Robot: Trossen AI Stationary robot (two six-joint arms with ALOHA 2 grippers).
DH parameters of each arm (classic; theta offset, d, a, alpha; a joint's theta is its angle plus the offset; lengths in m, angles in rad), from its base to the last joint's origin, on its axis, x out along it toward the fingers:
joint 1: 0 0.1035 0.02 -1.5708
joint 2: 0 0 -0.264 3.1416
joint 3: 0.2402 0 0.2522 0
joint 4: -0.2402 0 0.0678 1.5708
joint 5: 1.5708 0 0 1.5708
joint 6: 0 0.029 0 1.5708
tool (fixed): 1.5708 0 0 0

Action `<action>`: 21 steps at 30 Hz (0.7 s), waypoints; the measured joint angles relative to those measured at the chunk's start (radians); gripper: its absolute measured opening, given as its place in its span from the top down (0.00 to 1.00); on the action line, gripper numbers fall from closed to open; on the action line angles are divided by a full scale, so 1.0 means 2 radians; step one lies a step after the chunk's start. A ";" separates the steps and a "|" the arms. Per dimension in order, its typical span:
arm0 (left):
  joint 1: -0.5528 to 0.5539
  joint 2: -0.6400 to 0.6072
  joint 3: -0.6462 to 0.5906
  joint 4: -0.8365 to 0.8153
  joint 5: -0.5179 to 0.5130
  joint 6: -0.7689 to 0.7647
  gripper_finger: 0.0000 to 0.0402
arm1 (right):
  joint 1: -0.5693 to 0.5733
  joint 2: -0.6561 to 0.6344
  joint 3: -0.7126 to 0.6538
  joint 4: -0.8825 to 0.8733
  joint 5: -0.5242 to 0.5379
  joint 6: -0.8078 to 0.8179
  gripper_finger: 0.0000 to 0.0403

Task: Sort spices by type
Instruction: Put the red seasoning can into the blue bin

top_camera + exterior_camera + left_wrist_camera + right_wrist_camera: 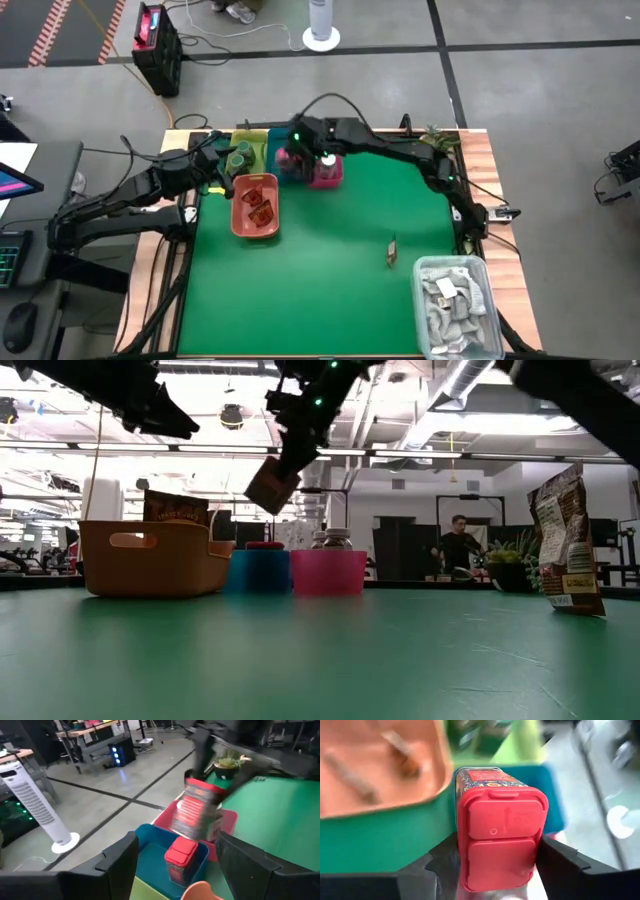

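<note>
jaws clamped round red-lidded spice box (501, 837)

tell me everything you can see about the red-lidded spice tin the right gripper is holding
The boxy red-lidded spice tin has a glossy plastic flip lid and a patterned red label with text. It is clamped between the right gripper's dark fingers, tilted, lifted clear above the teal plastic tray and pink plastic tray, touching nothing else.

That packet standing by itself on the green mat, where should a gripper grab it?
Grip the packet by its top edge, coming straight down from above, with the fingers closing across its two flat faces. It stands upright and looks like a thin sliver from overhead, with open mat all around it.
</note>
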 joint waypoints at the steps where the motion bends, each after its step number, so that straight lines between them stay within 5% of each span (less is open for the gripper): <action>1: 0.000 -0.004 0.000 -0.004 -0.001 0.000 0.37 | -0.008 0.010 0.017 0.003 0.002 -0.012 0.41; 10: 0.000 -0.014 0.000 -0.060 -0.002 -0.018 0.37 | -0.069 0.050 -0.002 0.095 0.007 -0.085 0.41; 21: -0.008 -0.016 0.000 -0.074 -0.008 -0.042 0.37 | -0.067 0.083 -0.002 0.132 0.011 -0.125 0.40</action>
